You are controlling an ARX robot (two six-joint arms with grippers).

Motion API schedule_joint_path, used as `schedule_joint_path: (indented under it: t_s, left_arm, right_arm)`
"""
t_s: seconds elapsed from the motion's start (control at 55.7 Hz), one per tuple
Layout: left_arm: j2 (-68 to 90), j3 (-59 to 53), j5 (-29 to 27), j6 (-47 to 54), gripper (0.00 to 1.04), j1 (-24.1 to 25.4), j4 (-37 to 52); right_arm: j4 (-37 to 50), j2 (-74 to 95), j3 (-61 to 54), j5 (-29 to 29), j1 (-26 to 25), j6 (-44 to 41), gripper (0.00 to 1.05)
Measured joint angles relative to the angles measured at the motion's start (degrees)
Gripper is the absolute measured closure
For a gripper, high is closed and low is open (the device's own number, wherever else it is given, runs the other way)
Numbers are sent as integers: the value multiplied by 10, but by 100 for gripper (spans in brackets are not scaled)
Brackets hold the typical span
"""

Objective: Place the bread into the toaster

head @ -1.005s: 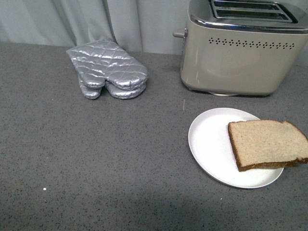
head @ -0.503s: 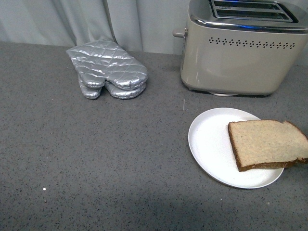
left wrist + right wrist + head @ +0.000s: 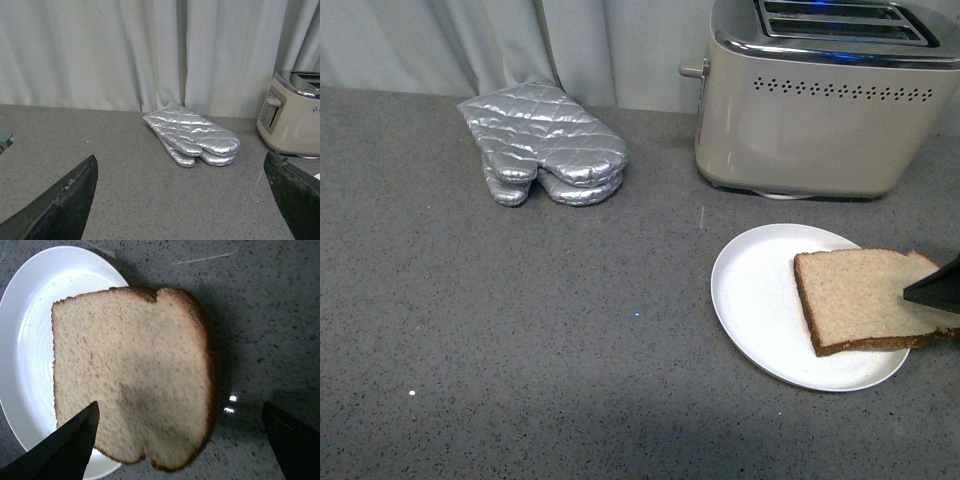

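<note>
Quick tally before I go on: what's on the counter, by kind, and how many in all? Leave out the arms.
Bread slice: 1
White plate: 1
Toaster: 1
Silver oven mitts: 2, stacked one on the other
Total: 5

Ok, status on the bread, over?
Right gripper open, over bread, not gripping. Left gripper open, empty. Bread flat on plate. Nothing blocking toaster.
</note>
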Motion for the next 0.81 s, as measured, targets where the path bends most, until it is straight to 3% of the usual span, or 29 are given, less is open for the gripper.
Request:
schedule_joint_path:
  t_s: [0.269,0.377,0.736,0.808]
  left_arm:
    - [0,0,0,0,7,0,0]
    - [0,0,0,0,7,0,0]
    - [0,0,0,0,7,0,0]
    - [0,0,0,0,7,0,0]
  right_arm:
    - [28,44,33,-10,24,54,10]
    - [31,53,44,-4,28,69,25]
    - [4,7,47,-10,26,118,99]
    - [1,-25,36,-19,27,141,103]
